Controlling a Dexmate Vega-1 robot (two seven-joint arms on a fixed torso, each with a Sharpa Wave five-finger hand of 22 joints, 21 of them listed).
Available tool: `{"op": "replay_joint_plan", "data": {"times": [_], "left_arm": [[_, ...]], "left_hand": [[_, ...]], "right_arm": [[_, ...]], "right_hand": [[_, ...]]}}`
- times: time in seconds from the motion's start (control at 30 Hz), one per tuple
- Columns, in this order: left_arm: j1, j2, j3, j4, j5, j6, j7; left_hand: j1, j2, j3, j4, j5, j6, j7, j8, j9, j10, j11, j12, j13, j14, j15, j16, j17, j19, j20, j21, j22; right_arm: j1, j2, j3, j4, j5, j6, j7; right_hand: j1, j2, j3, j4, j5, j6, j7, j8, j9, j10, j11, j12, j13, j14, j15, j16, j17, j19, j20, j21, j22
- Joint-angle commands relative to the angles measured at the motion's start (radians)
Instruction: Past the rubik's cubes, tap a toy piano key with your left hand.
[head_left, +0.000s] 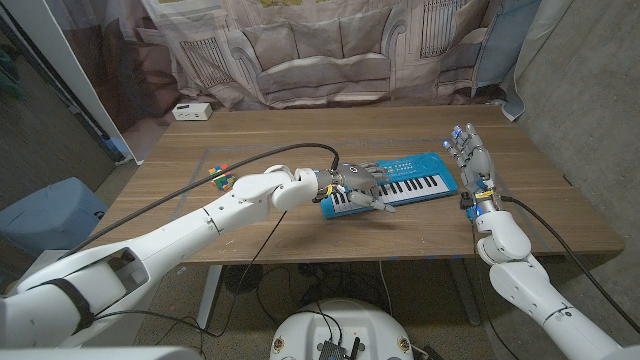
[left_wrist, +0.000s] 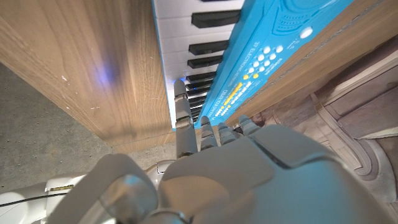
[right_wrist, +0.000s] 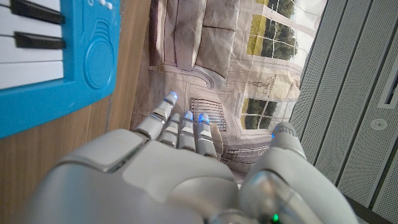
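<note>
Reaching over the near end of a bright blue plastic toy piano with black and white keys, the robot's left hand holds nothing, one finger stretched out straight with its tip on the white keys while the others curl short beside it. Just behind that wrist, small multicoloured rubik's cubes sit on the brown wooden table. Beyond the piano's far end, the right hand stands upright, empty, fingers extended and slightly apart. Farther back, a small white box rests near the table's corner.
</note>
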Motion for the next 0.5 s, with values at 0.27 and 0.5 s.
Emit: {"op": "replay_joint_plan", "data": {"times": [0.27, 0.5], "left_arm": [[0.001, 0.002, -0.018, -0.026, 0.019, 0.028, 0.022], [-0.004, 0.004, -0.024, -0.030, 0.015, 0.035, 0.016]], "left_hand": [[0.022, -0.003, 0.005, -0.005, 0.002, 0.005, -0.011, -0.001, 0.003, 0.019, -0.004, 0.008, 0.003, 0.019, 0.000, 0.006, -0.001, -0.040, -0.001, 0.005, 0.003], [0.030, -0.004, 0.007, -0.008, 0.000, 0.014, -0.003, 0.000, 0.004, 0.040, -0.002, 0.013, 0.003, 0.036, -0.004, 0.009, -0.002, -0.031, 0.005, 0.007, 0.003]], "right_arm": [[0.019, -0.002, 0.001, 0.011, 0.001, 0.002, 0.011], [0.024, -0.003, 0.000, 0.014, 0.001, 0.000, 0.014]], "right_hand": [[0.002, 0.007, -0.003, -0.003, 0.002, 0.012, 0.002, -0.001, 0.003, 0.006, -0.001, -0.002, 0.002, 0.006, 0.003, -0.005, 0.002, 0.002, 0.006, 0.000, 0.004], [0.002, 0.007, -0.003, -0.003, 0.002, 0.014, 0.001, -0.001, 0.003, 0.006, 0.000, -0.002, 0.002, 0.006, 0.003, -0.005, 0.002, 0.002, 0.007, 0.000, 0.004]]}}
